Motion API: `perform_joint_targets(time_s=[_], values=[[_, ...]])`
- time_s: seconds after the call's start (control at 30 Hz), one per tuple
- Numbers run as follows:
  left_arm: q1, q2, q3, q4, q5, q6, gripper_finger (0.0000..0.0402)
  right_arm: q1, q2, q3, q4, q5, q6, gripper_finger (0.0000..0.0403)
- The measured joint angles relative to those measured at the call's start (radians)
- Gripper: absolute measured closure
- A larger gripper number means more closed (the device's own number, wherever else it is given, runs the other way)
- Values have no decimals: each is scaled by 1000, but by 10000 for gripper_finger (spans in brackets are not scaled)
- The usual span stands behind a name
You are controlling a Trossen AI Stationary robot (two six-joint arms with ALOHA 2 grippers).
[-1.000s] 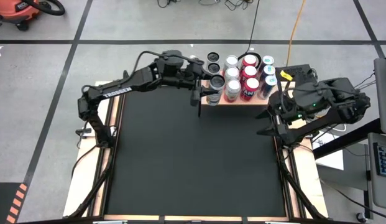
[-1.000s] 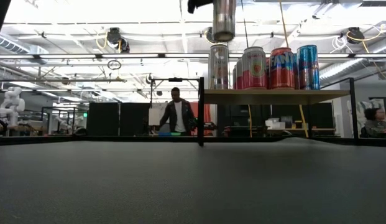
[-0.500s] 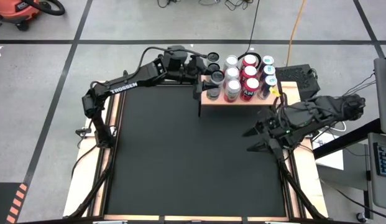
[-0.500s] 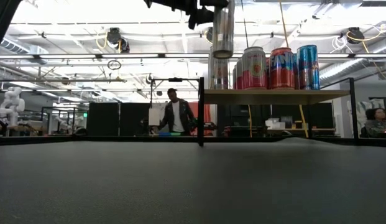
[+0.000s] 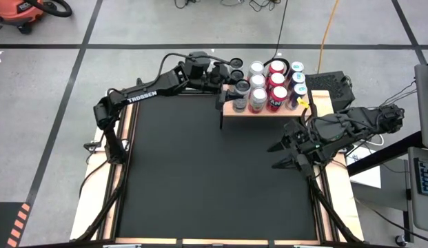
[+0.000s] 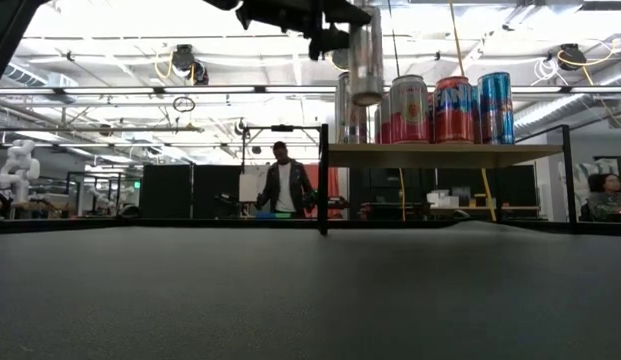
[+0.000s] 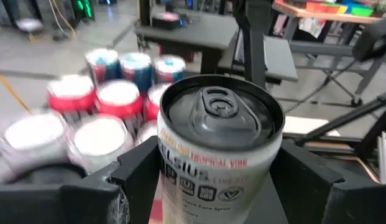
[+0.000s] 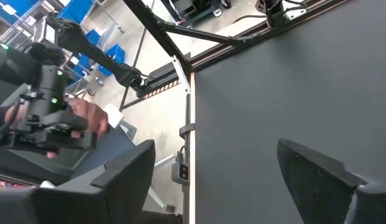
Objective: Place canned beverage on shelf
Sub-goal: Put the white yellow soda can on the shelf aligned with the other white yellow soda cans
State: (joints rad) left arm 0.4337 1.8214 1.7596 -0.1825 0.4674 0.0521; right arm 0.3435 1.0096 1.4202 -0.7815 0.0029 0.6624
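My left gripper [image 5: 233,81] is shut on a silver can [image 7: 220,118] and holds it above the left end of the shelf [image 5: 263,110], a light-wood board on a black frame. In the low view the can [image 6: 365,62] hangs above the board [image 6: 440,153], in front of the standing cans. Several cans [image 5: 269,86], silver, red and blue, stand upright on the shelf on their bases. My right gripper [image 5: 281,156] is open and empty over the black mat, near the table's right edge. My left gripper pinches the can's side wall [image 7: 171,168], just below its top rim, between its two fingers [image 7: 140,177]. The fingers come roughly level from the table's left. The can is about upright, top up, lifted clear above the shelf board.
Two dark-topped cans [image 5: 236,67] stand at the shelf's far left. The shelf's black front-left leg [image 6: 323,180] stands on the mat. Black mat [image 5: 214,179] spreads in front of the shelf. A person [image 6: 283,185] stands in the room beyond the table.
My left gripper has carried the can toward the table's far edge and right, over the shelf's left end, and lowered it somewhat. My right gripper has moved toward the near edge and left, staying open.
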Motion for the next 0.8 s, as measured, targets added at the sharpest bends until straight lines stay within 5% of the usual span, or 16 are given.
perform_joint_targets(time_s=[0.23,0.8], values=[[4,0,-84,131,2,-20,140,0,0,0,0,0,0,88],[10,3,-150,131,-40,-16,140,0,0,0,-1,27,-4,88]])
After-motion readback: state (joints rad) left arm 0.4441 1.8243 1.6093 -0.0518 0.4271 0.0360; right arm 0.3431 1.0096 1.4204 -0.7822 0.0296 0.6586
